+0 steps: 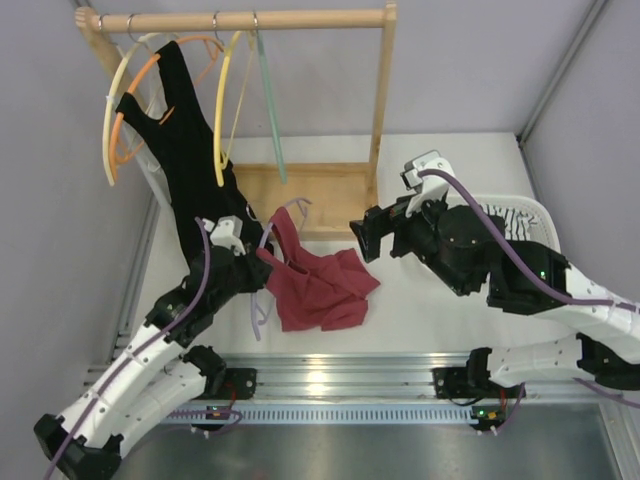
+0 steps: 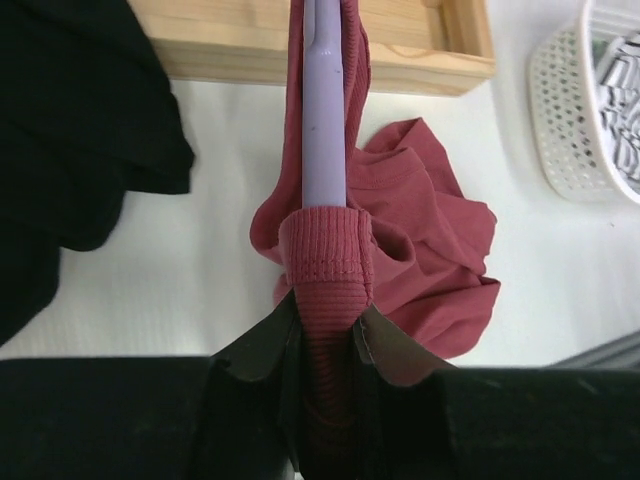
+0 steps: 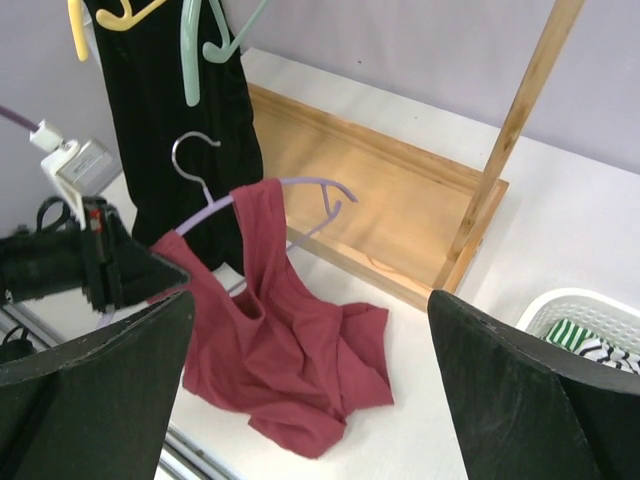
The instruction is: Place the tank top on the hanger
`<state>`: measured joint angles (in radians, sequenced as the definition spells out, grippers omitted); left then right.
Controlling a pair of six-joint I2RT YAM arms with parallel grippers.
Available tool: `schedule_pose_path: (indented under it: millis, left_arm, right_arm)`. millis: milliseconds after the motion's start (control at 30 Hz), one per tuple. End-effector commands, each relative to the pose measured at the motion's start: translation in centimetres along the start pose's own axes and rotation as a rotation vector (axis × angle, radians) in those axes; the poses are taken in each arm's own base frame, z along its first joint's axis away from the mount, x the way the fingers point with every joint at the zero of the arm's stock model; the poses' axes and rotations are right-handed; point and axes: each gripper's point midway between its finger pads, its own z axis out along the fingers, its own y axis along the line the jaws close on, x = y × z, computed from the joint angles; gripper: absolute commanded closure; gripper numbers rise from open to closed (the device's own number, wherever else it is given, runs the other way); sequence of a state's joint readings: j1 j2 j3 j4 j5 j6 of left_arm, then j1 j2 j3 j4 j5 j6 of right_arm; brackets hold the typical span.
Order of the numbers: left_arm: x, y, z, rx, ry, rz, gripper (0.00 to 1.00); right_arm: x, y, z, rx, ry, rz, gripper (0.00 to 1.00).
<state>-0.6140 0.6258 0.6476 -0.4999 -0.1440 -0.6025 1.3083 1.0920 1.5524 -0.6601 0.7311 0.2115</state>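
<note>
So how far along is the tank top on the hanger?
Nearly done. Done: both straps of the tank top are looped over the hanger. In hand: left jaws shut on one hanger arm, strap pinched in. To do: the body lies bunched on the table; right jaws open, empty.

Black garment hangs on rack; striped cloth in basket.

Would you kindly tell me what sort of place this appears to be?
Probably a robotics lab cell staged as a laundry corner: a wooden clothes rack, a white basket, and robot arms mounted on an aluminium rail.
</note>
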Motion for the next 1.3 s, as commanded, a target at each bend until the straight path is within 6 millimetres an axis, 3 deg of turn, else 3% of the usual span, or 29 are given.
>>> schedule_pose_path:
  millis: [0,233,300,467,633,1033,1267]
  left_arm:
    - [-6.0,-0.7,0.1,0.013,-0.142,-0.006,1.00]
    - [-11.0,1.8,0.1,0.036,-0.197,-0.025,1.00]
    - [-12.4,1.6,-0.2,0.064,-0.211,-0.007,1.00]
    - [-17.1,3.1,-2.0,0.026,-0.284,0.038,1.00]
    - [-19.8,4.2,-2.8,-0.016,-0.279,0.059,1.00]
    - [-28.1,1.5,-6.6,-0.063,-0.342,0.185,1.00]
    - [-30.5,1.5,-6.3,-0.086,-0.307,0.207,1.00]
  right_arm:
    - [0.1,-0.1,-0.7,-0.026,0.003,0.019,0.00]
    - [0.1,-0.7,-1.5,-0.027,0.002,0.038,0.00]
    - [0.2,-0.7,-1.5,-0.024,0.005,0.037,0.00]
    - [0.0,-0.7,-1.5,-0.024,0.009,0.034,0.00]
    - [-0.2,-0.5,-1.4,-0.027,0.013,0.021,0.00]
    - [-0.4,0.0,-0.9,-0.029,0.023,-0.005,0.00]
    - [-0.3,0.3,-0.7,-0.034,0.028,-0.009,0.00]
